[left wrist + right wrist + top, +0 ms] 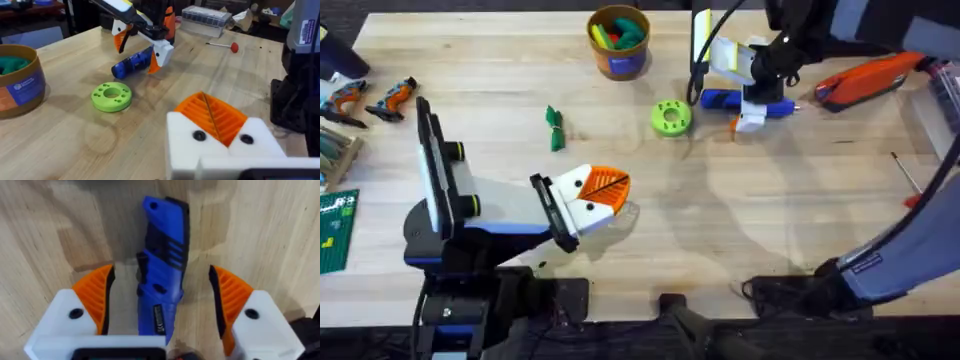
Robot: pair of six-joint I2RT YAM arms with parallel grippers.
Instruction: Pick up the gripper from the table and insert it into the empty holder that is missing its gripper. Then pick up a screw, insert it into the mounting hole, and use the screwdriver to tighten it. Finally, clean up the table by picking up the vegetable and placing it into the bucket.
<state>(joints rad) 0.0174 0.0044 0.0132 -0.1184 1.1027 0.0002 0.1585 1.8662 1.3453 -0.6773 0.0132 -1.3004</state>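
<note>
**Right claw spread over the blue screwdriver; left arm waits near the table's front**

Nearest the front edge of the wooden table (pixel 720 230), the left gripper (pixel 603 197) sits low over the boards, pointing toward the middle. Its orange ribbed pad (pixel 212 116) lies on top of the white mount; whether its claw is apart or together cannot be told.

A little farther back lies the small dark green vegetable (pixel 555 129), alone on the bare wood, well apart from both arms. To its right, a lime green disc (pixel 671 117) with holes rests flat.

Just beyond the disc, the blue screwdriver (pixel 745 102) lies on its side. The right gripper (pixel 752 112) hangs directly above it, claw apart, one orange pad on each side of the blue body (pixel 162 275) and neither touching it.

At the back edge stands the yellow-orange bucket (pixel 618 42), upright, with green and yellow items inside. Far right, an orange and black tool (pixel 868 80) lies near the edge, and a thin metal tool with a red handle (pixel 907 177) sits closer in
</note>
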